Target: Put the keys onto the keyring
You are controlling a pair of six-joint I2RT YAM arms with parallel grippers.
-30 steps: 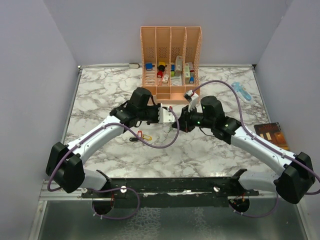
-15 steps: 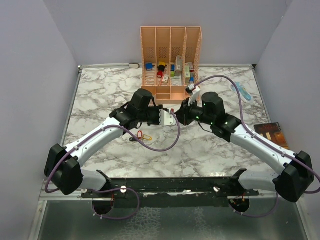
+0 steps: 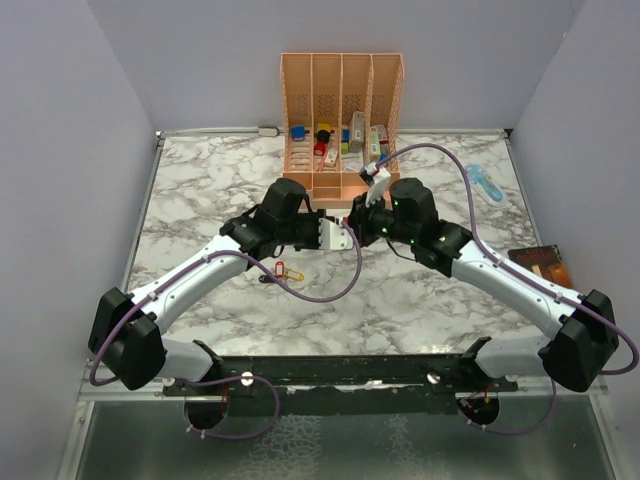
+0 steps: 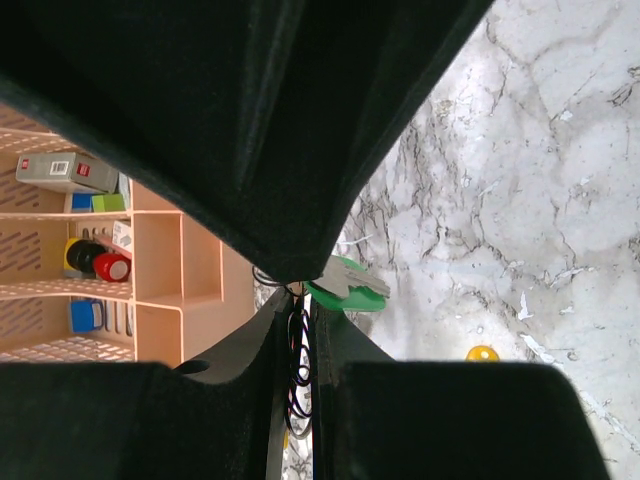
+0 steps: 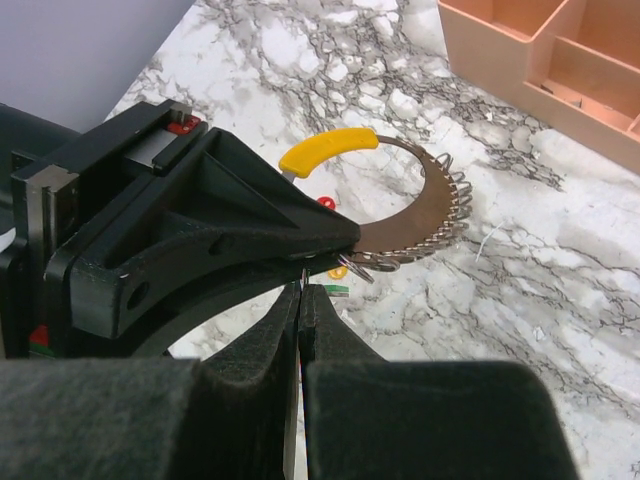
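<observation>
My left gripper (image 3: 337, 232) is shut on the keyring (image 5: 420, 190), a metal arc with a yellow band (image 5: 330, 150) and several small rings (image 5: 440, 232). Those rings (image 4: 298, 360) show between its fingers in the left wrist view. My right gripper (image 3: 352, 222) is tip to tip with it, above the table's middle. Its fingers (image 5: 300, 290) are pressed together on a thin metal piece of the green-tagged key (image 4: 352, 287), which sticks out at its tip. Red, yellow and black tagged keys (image 3: 280, 271) lie on the marble below the left arm.
An orange desk organizer (image 3: 342, 90) with small items stands at the back centre, close behind both grippers. A light-blue gadget (image 3: 483, 183) lies at the back right. A brown flat object (image 3: 540, 265) sits at the right edge.
The right arm has swung left and toward the back, bringing its gripper against the left gripper's tip. The left arm has held still with the keyring.
</observation>
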